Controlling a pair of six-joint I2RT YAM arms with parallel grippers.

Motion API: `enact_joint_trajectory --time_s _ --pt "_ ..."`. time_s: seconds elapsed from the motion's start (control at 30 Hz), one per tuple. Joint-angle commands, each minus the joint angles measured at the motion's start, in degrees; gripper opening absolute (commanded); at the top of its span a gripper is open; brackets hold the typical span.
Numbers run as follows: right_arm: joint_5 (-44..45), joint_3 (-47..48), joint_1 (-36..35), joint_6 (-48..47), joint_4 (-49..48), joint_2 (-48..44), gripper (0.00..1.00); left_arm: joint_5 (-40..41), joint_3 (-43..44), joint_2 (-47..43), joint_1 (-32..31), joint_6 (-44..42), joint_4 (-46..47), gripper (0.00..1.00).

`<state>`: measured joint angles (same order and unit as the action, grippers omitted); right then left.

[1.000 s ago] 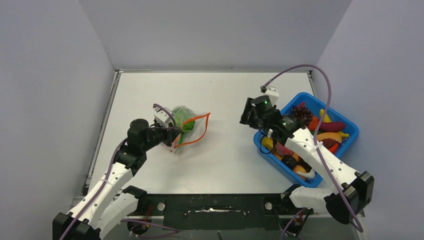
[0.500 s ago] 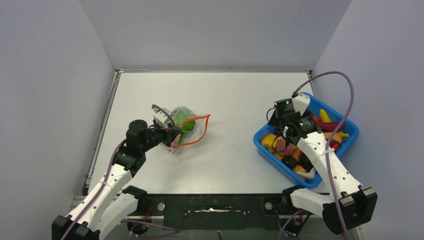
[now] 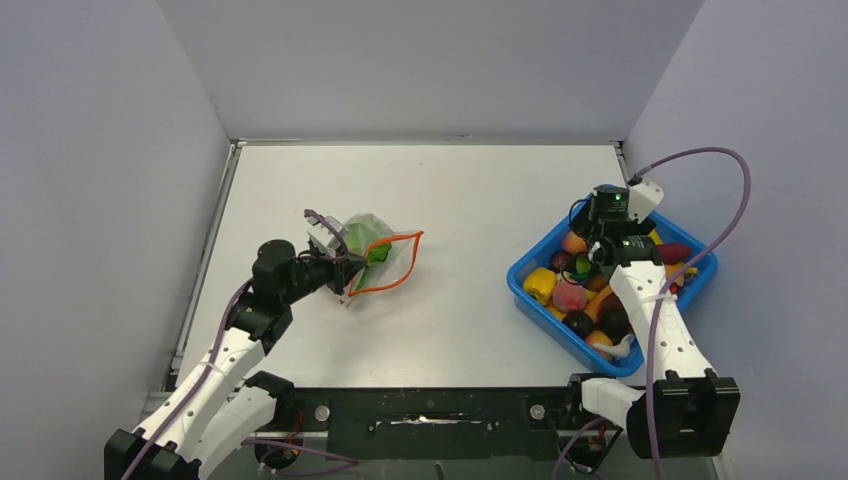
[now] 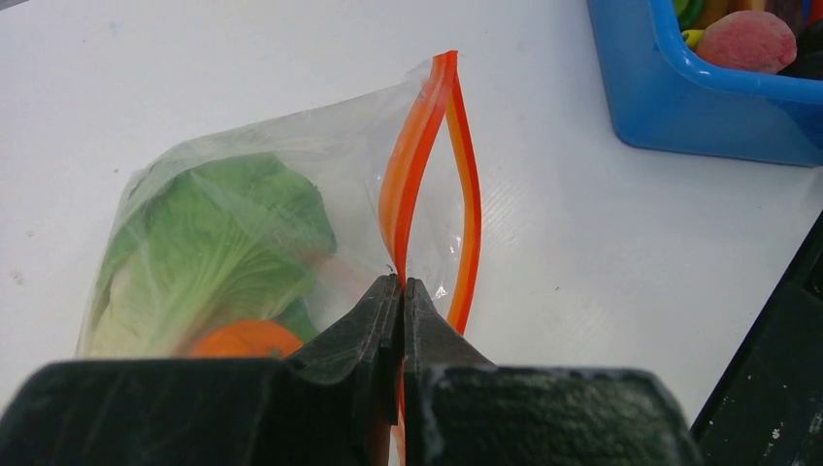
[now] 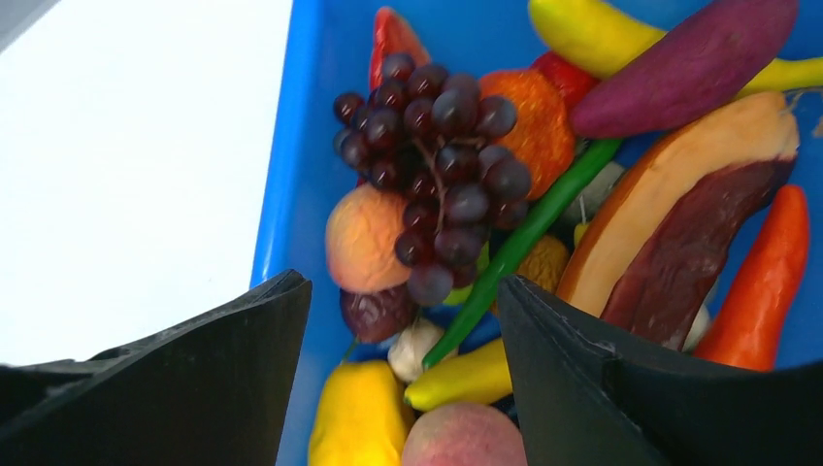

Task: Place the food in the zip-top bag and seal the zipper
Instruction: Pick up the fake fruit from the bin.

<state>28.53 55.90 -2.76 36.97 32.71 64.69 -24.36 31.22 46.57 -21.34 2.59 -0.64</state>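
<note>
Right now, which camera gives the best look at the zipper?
Left wrist: the zipper fills the frame, its two orange-red strips parted, with the left gripper shut on its near end. Top external shows only a small orange loop. Right wrist shows only the blue bin, no zipper.

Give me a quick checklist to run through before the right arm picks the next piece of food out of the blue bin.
1. Left gripper shut on the orange-red zipper strip of the clear crinkly zip-top bag: ok.
2. Bag mouth open, its two strip halves bowed apart: ok.
3. Right gripper open above the blue plastic bin: ok.
4. A target lined up between its fingers: ok, the dark purple grape bunch lies on top of the pile.
5. Grapes free of the neighbouring pieces: cannot tell.
6. Room left in the bag beside the green lettuce leaf and orange piece: cannot tell.
</note>
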Motion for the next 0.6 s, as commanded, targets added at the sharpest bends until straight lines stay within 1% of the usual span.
enact_joint_trajectory --time_s 0.0,0.1,0.17,0.47,0.57 --pt "-1.27 -0.8 4.66 -1.75 -9.28 1.0 0.72 -1.58 0.33 -1.04 -0.23 0.51 4.34 0.0" --pt "-5.66 -1.48 8.28 -0.89 -10.88 2.69 0.75 -1.31 0.33 -1.13 -0.19 0.35 4.27 0.0" --pt "-7.06 -1.64 9.58 -0.34 -11.44 4.03 0.74 -1.29 0.34 -1.21 -0.21 0.22 4.17 0.0" --pt "-10.94 -5.54 13.26 1.09 -17.07 6.17 0.6 -1.29 0.33 -1.37 -0.19 0.13 4.07 0.0" --pt "-12.53 -6.22 14.21 2.11 -17.28 6.42 0.59 -1.1 0.33 -1.43 -0.19 0.08 4.01 0.0"
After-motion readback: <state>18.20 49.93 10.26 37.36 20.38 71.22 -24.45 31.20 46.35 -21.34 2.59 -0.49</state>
